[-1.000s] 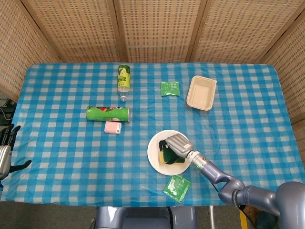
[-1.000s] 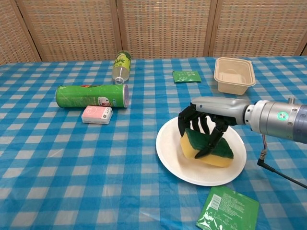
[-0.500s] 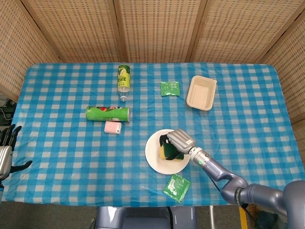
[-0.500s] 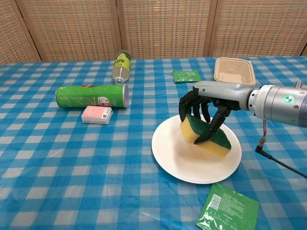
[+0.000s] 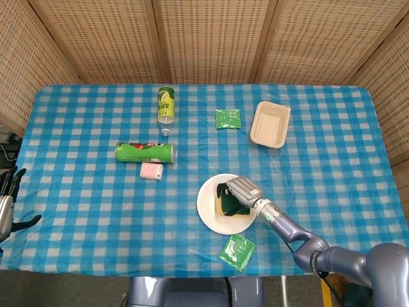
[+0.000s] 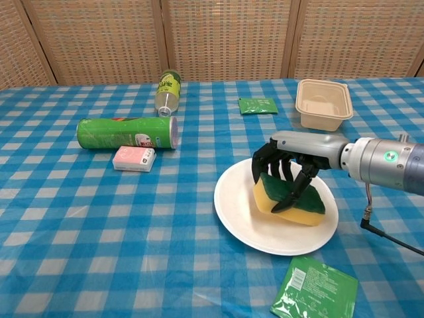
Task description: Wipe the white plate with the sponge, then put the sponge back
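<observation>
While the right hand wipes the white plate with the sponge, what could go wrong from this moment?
1. The white plate lies loose on the tablecloth, so the right hand pressing the sponge may push it sideways.
2. A green packet lies just in front of the plate; a sliding plate could hit it or ride over it.
3. The sponge sits near the plate's right rim and could slip off.

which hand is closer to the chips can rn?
Right. The right hand grips the sponge on the white plate, to the right of and below the chips can in the head view. The left hand sits off the table's left edge, farther away.
</observation>
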You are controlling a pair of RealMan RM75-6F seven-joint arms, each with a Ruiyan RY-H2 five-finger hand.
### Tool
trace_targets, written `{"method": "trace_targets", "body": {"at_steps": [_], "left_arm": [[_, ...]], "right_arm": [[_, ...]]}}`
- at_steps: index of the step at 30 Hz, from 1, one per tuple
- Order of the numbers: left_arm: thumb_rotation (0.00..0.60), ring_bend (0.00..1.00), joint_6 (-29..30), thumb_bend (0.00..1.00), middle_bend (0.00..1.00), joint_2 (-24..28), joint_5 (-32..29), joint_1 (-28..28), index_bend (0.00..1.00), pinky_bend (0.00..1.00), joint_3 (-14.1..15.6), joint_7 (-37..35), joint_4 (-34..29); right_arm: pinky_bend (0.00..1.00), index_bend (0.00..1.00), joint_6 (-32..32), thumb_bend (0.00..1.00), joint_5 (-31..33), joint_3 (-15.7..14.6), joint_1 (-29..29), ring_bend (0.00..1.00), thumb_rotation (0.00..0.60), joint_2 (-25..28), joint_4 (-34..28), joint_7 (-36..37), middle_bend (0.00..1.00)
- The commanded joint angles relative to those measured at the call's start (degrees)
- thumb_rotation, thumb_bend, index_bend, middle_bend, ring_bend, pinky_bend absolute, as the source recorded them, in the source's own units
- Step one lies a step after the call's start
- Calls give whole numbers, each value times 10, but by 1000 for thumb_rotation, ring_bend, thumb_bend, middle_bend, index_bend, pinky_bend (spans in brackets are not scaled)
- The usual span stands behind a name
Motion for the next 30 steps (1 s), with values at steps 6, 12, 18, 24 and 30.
{"method": "trace_targets", "body": {"at_steps": [6, 12, 18, 24, 30], "left_arm": [[600, 0, -1, 0, 0, 0, -1, 0, 0, 0, 0, -1, -1], [600, 0, -1, 0, 0, 1, 0, 0, 0, 0, 0, -2, -2], [600, 0, 0, 0, 0, 3, 3, 0, 0, 0, 1, -5, -3], [600, 0, 2, 0, 0, 4, 6, 1, 0, 0, 2, -8, -4], [600, 0, 0, 0, 0, 4, 4, 0, 0, 0, 1, -8, -3]], "right_arm": [[585, 562, 4, 504, -12, -10, -1, 539, 600, -13, 18, 26, 630], [585, 564, 24, 504, -14, -3, -4, 539, 600, -12, 18, 33, 632], [585, 565, 51, 504, -15, 13, -6, 539, 600, 12, -18, 24, 633], [585, 565, 41, 503, 1, 19, -3, 539, 600, 13, -25, -6, 633], [585, 566, 30, 503, 23, 19, -7, 539, 600, -12, 10, -22, 633]]}}
